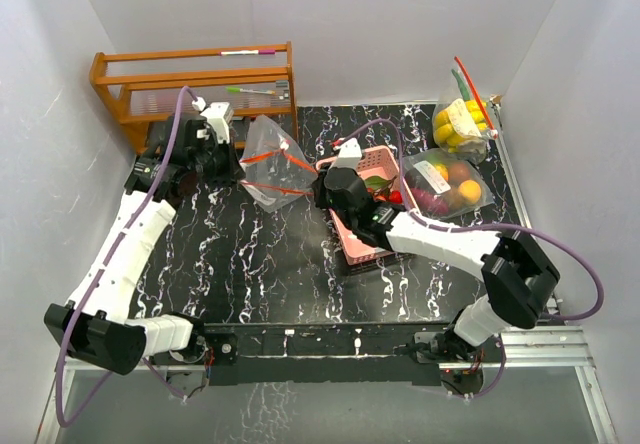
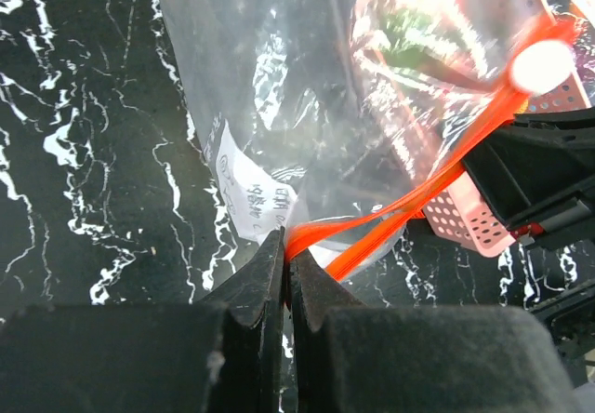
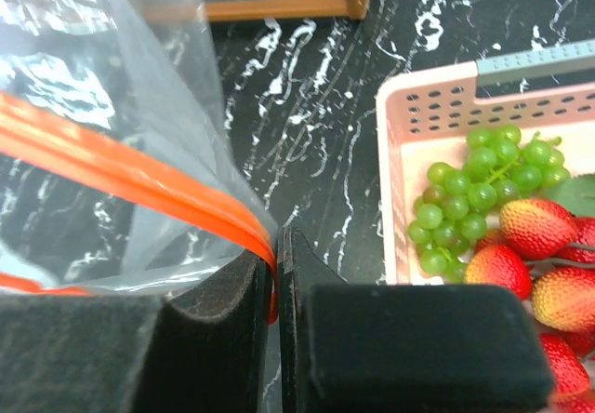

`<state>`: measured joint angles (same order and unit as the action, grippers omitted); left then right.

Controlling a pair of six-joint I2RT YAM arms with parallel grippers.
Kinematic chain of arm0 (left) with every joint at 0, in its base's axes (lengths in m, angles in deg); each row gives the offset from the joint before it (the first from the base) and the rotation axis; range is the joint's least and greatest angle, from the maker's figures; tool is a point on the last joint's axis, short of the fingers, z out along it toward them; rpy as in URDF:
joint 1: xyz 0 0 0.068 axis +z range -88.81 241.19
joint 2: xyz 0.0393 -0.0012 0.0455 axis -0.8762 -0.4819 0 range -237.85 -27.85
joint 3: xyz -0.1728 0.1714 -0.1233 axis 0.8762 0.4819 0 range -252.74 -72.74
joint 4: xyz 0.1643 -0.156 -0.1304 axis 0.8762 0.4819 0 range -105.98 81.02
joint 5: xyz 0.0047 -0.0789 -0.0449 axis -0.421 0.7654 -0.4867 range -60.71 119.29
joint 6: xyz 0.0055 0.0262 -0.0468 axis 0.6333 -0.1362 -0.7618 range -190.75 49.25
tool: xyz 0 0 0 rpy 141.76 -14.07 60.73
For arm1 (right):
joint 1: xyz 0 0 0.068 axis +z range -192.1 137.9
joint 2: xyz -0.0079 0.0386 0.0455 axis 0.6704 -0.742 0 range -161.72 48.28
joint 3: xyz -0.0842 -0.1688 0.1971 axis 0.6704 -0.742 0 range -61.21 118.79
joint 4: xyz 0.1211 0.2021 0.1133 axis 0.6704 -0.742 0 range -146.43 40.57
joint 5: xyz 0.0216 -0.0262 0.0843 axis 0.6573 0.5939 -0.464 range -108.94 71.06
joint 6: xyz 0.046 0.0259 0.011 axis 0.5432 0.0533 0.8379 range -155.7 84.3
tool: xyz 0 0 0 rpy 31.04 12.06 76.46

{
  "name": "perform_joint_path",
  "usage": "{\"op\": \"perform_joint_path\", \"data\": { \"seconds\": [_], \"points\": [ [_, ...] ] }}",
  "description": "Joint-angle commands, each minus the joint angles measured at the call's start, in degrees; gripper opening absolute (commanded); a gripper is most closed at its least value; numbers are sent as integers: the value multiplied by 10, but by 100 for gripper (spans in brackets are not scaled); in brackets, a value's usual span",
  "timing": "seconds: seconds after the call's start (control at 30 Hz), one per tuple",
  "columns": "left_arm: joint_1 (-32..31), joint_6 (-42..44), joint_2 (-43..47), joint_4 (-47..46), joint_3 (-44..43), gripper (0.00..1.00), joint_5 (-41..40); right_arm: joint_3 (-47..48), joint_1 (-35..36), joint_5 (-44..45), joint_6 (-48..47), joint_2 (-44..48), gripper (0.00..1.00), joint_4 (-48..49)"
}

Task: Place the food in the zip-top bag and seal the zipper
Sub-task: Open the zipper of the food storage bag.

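A clear zip-top bag (image 1: 275, 164) with an orange zipper (image 2: 437, 176) hangs stretched between my two grippers above the table. My left gripper (image 1: 240, 166) (image 2: 286, 242) is shut on the zipper's left end. My right gripper (image 1: 321, 173) (image 3: 278, 237) is shut on the zipper's right end (image 3: 139, 176). The bag looks empty. The food lies in a pink tray (image 1: 352, 249) (image 3: 409, 115) just right of the bag: green grapes (image 3: 474, 190), red strawberries (image 3: 532, 229) and a green leaf (image 1: 377, 181).
A wooden rack (image 1: 195, 84) stands at the back left, close behind the bag. Two filled zip-top bags (image 1: 452, 179) (image 1: 460, 124) lie at the right side of the black marbled table (image 1: 250, 264). White walls close in the sides.
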<state>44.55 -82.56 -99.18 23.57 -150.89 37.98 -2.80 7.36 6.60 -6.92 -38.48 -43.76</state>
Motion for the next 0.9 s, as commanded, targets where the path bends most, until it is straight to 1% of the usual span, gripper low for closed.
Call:
{"op": "perform_joint_path", "data": {
  "seconds": [0.0, 0.07, 0.2, 0.3, 0.37, 0.5, 0.57, 0.6, 0.63, 0.7, 0.8, 0.87],
  "points": [
    [6, 35, 40, 28, -34, 0, -63, -6, -30, 30, -6, -10, 10, -70],
    [6, 35, 32, 21, -29, 0, -59, -3, -31, -22, -33, -2, 13, -56],
    [5, 28, 10, 6, -25, 0, -45, 25, -31, -154, -70, 17, 30, -55],
    [5, 21, -4, -8, -18, 0, -37, 33, -31, -223, -77, 35, 43, -57],
    [5, 16, -15, -19, -15, 0, -29, 37, -30, -246, -81, 43, 48, -70],
    [5, 13, -43, -26, -18, 0, -34, 29, -31, -249, -82, 75, 69, -74],
    [6, 15, -55, -22, -23, 0, -50, 37, -31, -241, -82, 100, 72, -89],
    [5, 16, -60, -22, -24, 0, -56, 39, -30, -233, -83, 112, 76, -94],
    [5, 18, -63, -20, -26, 0, -61, 39, -30, -222, -84, 124, 83, -101],
    [5, 22, -68, -12, -35, 0, -66, 41, -36, -192, -82, 141, 94, -125],
    [5, 27, -64, -3, -47, 0, -83, 32, -72, -186, -78, 167, 95, -154],
    [5, 32, -58, 4, -52, 0, -99, 14, -100, -197, -73, 191, 96, -148]
  ]
}}
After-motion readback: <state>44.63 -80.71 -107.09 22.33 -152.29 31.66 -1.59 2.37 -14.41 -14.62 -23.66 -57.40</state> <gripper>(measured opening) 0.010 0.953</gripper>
